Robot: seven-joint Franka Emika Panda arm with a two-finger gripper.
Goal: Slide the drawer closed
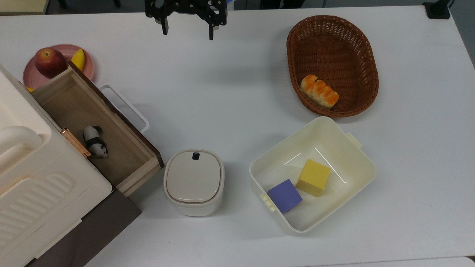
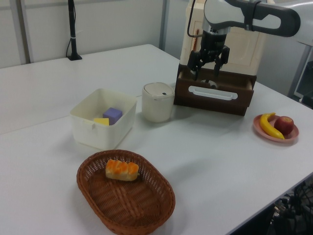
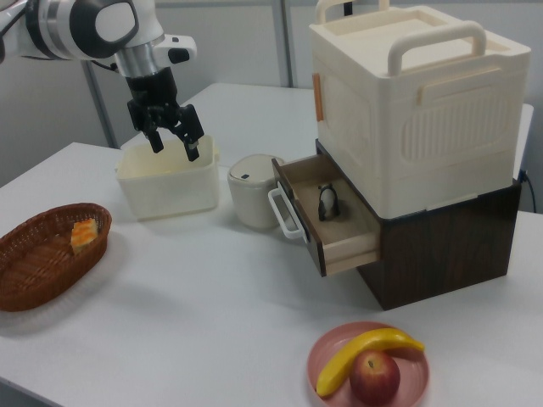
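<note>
We see the white table point(image 1: 237, 92) first, with the cream cabinet point(image 3: 416, 102) sitting on its dark base at the top view's left edge. The drawer point(image 1: 96, 126) hangs wide open out of it, white handle point(image 1: 126, 107) facing the table's middle, and a little panda point(image 1: 95, 141) lies inside. Over to the basket point(image 1: 332, 40), holding bread point(image 1: 319, 91), and the tub point(image 1: 356, 163) below it with a yellow block point(image 1: 314, 177) and a purple block point(image 1: 284, 195). The canister point(image 1: 193, 181) stands just beside the drawer's corner. The gripper point(image 1: 187, 31) hangs above the table, fingers spread, holding nothing, well apart from the drawer. A pink plate point(image 3: 369, 365) carries an apple and banana.
</note>
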